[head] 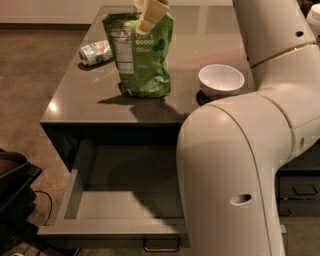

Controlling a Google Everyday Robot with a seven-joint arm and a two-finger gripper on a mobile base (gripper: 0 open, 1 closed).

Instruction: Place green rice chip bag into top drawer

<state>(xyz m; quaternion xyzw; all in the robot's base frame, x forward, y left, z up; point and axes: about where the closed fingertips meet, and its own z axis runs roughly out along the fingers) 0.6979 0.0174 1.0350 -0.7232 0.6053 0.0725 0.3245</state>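
The green rice chip bag (142, 60) stands upright on the grey counter top (85, 100), near its middle. My gripper (148, 17) comes down from the top edge of the view. Its pale fingers (154, 15) are closing on the bag's top edge, one in front and one behind. The top drawer (80, 200) is pulled open below the counter's front edge. Its pale grey inside is bare and its dark bar handle (161, 247) shows at the bottom. My large white arm (240, 165) covers the drawer's right part.
A crushed green-white can (96, 52) lies on the counter left of the bag. A white bowl (221, 79) stands to the bag's right. A dark object (15, 195) sits on the floor at the left. Smaller dark drawers (300, 187) are at the right.
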